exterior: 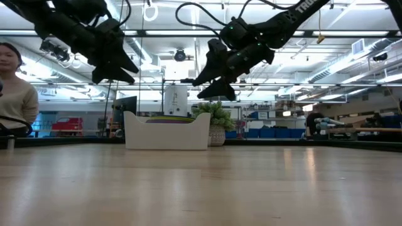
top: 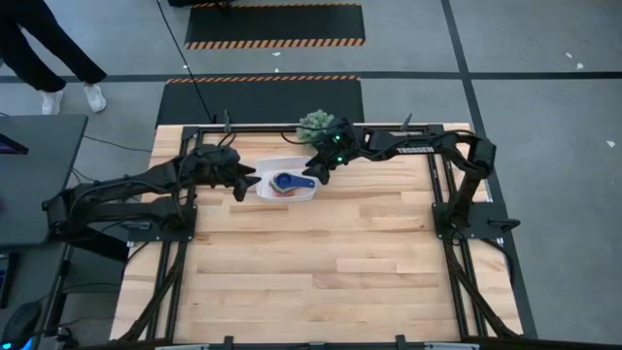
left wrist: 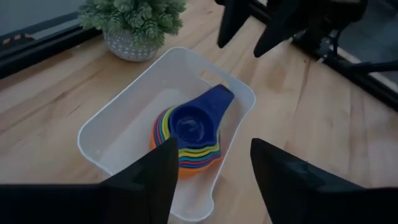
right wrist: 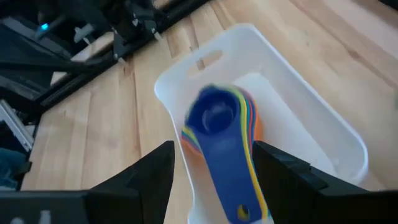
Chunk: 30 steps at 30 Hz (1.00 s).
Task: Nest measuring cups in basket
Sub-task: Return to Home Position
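Measuring cups [left wrist: 189, 134] nested in basket [left wrist: 124, 134].
Left gripper [top: 251, 183] and right gripper [top: 316, 167] hover above, fingers spread; wooden table [top: 321, 262], person [exterior: 16, 94] beyond.

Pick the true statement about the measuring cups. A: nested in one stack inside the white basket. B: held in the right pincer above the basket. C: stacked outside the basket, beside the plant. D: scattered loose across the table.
A: the measuring cups sit nested in one stack, dark blue on top, inside the basket; the left pincer and right pincer hover open near it.
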Available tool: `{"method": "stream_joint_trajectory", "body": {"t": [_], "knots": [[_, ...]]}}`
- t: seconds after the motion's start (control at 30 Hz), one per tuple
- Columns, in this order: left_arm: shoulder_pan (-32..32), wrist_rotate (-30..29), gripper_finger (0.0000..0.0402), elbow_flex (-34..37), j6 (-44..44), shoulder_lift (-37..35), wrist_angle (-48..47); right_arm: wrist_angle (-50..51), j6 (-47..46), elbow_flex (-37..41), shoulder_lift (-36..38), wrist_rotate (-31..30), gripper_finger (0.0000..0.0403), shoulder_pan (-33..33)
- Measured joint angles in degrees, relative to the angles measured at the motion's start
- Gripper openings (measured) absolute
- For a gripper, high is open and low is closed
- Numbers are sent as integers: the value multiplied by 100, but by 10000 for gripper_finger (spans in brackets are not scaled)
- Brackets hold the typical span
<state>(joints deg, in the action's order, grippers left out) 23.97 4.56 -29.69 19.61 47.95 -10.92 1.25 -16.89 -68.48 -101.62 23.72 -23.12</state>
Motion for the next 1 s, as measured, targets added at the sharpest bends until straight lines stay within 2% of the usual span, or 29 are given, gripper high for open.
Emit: {"method": "stream_joint_trajectory", "body": {"t": [0.5,1.0], "knots": [[4,-104,161,394,459,-1395,-125,-43,166,1142,1360,-373,219,1],[-9,-163,142,391,1030,-2610,-361,1,-14,2387,3514,-801,219,7]]}}
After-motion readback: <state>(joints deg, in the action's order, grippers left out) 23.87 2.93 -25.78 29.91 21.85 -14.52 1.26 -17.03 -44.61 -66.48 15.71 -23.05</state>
